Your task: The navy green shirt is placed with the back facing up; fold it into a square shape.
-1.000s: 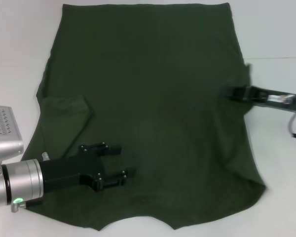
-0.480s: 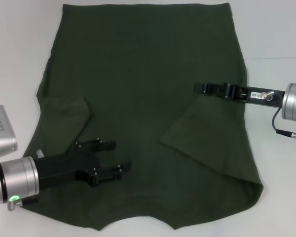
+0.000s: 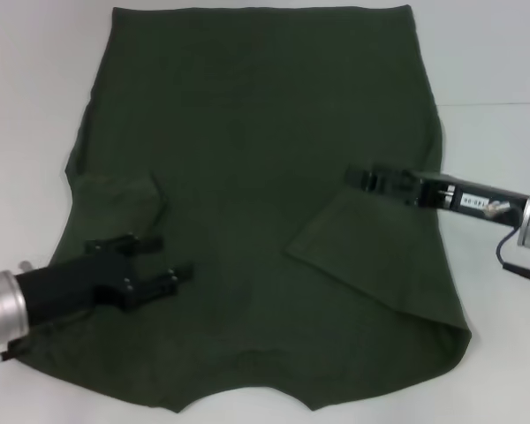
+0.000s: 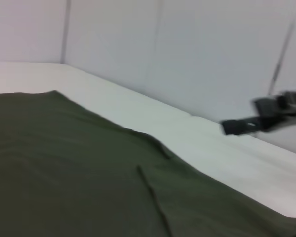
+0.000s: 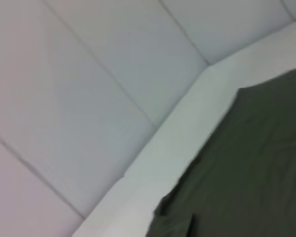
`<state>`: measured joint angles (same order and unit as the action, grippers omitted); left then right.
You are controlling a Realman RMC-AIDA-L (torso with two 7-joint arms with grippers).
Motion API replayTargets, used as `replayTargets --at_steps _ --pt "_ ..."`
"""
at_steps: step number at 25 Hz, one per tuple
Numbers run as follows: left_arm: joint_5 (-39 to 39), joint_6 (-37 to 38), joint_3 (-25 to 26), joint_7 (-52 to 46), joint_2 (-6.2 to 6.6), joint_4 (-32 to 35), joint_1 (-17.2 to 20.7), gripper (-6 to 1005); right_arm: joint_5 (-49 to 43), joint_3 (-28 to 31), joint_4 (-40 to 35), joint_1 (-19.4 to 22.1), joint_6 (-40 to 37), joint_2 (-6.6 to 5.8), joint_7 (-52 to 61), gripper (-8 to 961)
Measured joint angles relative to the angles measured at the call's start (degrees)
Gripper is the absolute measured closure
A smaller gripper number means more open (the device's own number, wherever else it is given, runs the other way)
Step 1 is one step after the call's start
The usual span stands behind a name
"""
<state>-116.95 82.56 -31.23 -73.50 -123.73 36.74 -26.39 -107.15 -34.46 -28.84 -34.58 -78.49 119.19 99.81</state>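
Black left claw: fingers spread, holding nothing, low over the folded-in left sleeve.
Right claw: opening, holding nothing, at the right sleeve's folded flap (likely just laid it inward).
Navy green shirt: flat, back up, on the white table, squaring not finished.

the only marking is a small white label with dark print on the black right gripper body, too small to read; nothing else carries text.

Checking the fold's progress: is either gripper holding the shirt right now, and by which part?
The left gripper is open over the navy green shirt, holding nothing. The right gripper sits at the folded-in sleeve; it is opening, holding nothing.
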Motion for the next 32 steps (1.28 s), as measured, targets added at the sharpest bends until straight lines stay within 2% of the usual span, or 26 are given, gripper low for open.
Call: replayTargets --at_steps 2,8,15,21,32 --pt "-0.09 0.14 1.13 -2.27 -0.07 1.9 0.99 264 1.06 -0.22 1.1 0.56 -2.28 0.39 -4.32 128" --pt "-1.01 0.26 2.33 -7.64 -0.17 7.34 3.92 266 2.07 -0.65 6.06 0.55 -5.63 0.48 -15.35 14" --pt "-3.46 0.82 2.47 -10.03 -0.35 14.24 7.21 265 2.29 -0.87 6.7 0.19 -5.35 0.51 -16.51 15" --pt "-7.85 0.39 2.85 -8.31 -0.46 17.63 8.39 264 2.88 -0.74 6.74 -0.45 -4.7 0.51 -15.93 14" --pt "-14.53 0.69 7.97 -8.04 -0.53 21.29 9.74 266 2.59 -3.21 6.61 -1.29 -3.41 0.58 -16.15 14"
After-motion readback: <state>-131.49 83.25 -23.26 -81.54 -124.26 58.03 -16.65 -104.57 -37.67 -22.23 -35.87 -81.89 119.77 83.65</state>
